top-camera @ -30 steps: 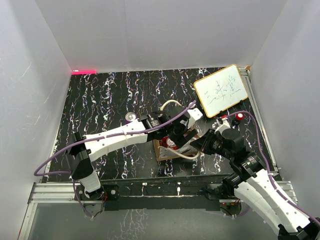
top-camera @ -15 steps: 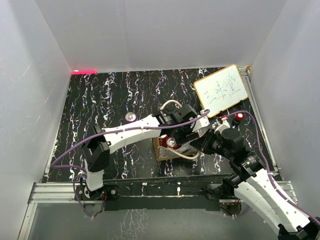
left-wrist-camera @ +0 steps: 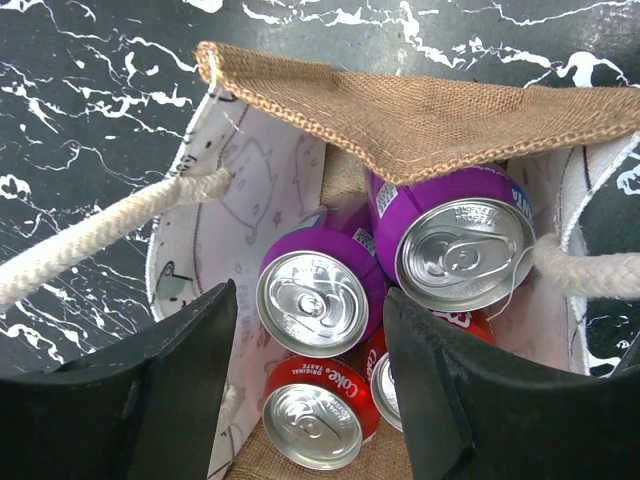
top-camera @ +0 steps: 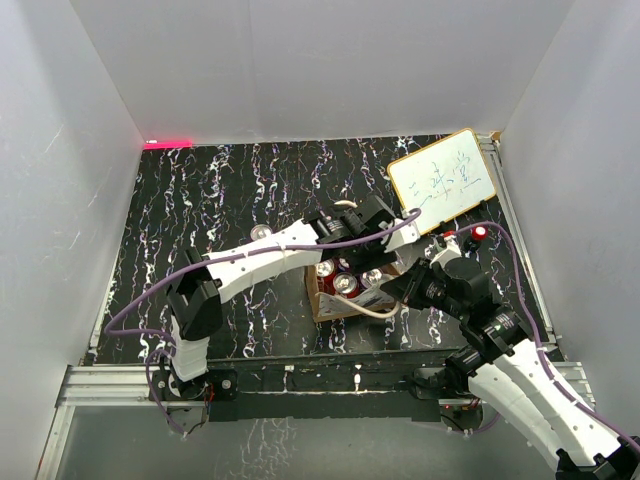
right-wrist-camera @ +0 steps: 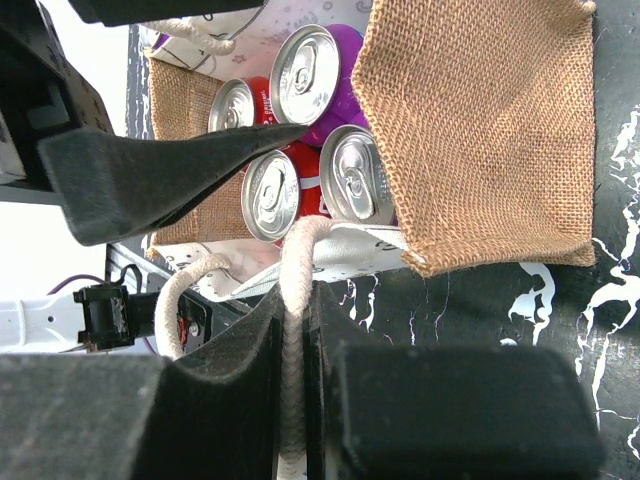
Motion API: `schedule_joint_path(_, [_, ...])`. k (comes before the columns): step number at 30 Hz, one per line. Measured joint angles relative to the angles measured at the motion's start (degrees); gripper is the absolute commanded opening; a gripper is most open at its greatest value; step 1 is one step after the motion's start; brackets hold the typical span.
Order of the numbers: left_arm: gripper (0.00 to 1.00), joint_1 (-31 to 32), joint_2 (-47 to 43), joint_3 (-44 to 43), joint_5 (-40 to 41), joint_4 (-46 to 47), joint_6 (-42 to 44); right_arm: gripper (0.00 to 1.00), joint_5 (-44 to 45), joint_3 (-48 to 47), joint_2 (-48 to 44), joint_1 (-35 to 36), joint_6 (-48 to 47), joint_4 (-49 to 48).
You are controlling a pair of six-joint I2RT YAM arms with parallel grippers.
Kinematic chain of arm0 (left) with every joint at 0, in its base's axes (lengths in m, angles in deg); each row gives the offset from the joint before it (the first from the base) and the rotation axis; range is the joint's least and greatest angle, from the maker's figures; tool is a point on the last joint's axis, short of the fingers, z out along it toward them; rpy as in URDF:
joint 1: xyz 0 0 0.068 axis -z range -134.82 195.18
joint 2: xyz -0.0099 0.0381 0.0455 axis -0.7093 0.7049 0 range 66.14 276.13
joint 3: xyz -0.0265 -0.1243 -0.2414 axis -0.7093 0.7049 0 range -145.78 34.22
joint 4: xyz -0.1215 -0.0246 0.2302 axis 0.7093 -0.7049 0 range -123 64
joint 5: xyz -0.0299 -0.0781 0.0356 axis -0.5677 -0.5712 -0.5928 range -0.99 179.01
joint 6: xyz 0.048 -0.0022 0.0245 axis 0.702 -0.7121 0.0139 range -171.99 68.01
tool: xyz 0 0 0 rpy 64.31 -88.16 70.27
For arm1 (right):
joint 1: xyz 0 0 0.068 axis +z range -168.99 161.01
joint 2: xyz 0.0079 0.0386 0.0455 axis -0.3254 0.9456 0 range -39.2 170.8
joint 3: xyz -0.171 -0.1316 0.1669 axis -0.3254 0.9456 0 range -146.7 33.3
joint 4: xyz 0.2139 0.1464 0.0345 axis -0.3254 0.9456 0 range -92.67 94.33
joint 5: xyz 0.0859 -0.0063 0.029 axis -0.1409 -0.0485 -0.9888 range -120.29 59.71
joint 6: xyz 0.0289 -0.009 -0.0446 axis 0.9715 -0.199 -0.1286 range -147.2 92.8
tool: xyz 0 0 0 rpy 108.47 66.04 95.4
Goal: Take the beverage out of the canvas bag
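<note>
**Top external:** fixed, high behind the arm bases, looking down over the whole table.
**Left wrist:** close, straight down into the canvas bag.
**Right wrist:** close, apparently rolled sideways, looking along the cream handle.
All three views share the cans in the bag.

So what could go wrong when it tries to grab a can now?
The cans sit packed together in the canvas bag, so the left arm's open jaws may bump the purple can or a red can instead of slipping round one.
The bag's edge sags over the other purple can and could snag.
The right jaws pinch only the rope handle; the bag might lift too.
</note>
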Motion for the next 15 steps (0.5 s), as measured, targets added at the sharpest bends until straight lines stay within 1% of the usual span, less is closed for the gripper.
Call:
schedule_joint_path(4, [0.57, -0.4, 0.0, -0.8, 0.0, -0.1, 0.2, 0.08, 0.0, 0.0, 0.0, 0.0, 0.0, 0.0])
schedule_joint_path(8, [0.54, -0.8, 0.0, -0.7, -0.8, -0.9, 0.2, 0.08, 0.0, 0.0, 0.1, 0.0, 0.0, 0.0])
schedule_joint_path(15, [0.56, -1.8, 1.2, -0.6, -1.9, -2.4, 0.1, 0.08, 0.0, 0.0, 0.0, 0.0, 0.0, 0.0])
